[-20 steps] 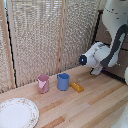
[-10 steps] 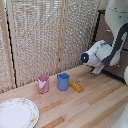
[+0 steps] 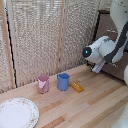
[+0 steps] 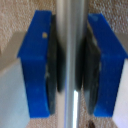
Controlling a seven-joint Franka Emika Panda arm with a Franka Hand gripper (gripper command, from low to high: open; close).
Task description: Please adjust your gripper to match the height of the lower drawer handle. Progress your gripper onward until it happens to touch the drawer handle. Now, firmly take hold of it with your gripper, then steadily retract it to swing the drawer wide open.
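Observation:
In the wrist view, the lower drawer handle (image 4: 70,30), a thin silver bar, runs between my gripper's (image 4: 70,67) two blue fingertips (image 4: 37,60), whose dark pads press against it on both sides. The gripper is shut on the bar. In the exterior view, the white wrist (image 3: 100,50) reaches toward the dark brown cabinet (image 3: 107,22) at the exterior view's right, with the gripper (image 3: 98,66) low against its front. The arm hides part of the handle and part of the drawer there.
On the wooden table (image 3: 85,107) stand a pink cup (image 3: 43,83) and a blue cup (image 3: 63,81), with a small orange block (image 3: 77,86) beside them. A patterned plate (image 3: 17,112) lies at the near left. A woven screen (image 3: 45,35) lines the back.
The white wrist has shifted only slightly by the cabinet front. I cannot tell any drawer movement. Cups, block and plate have stayed put.

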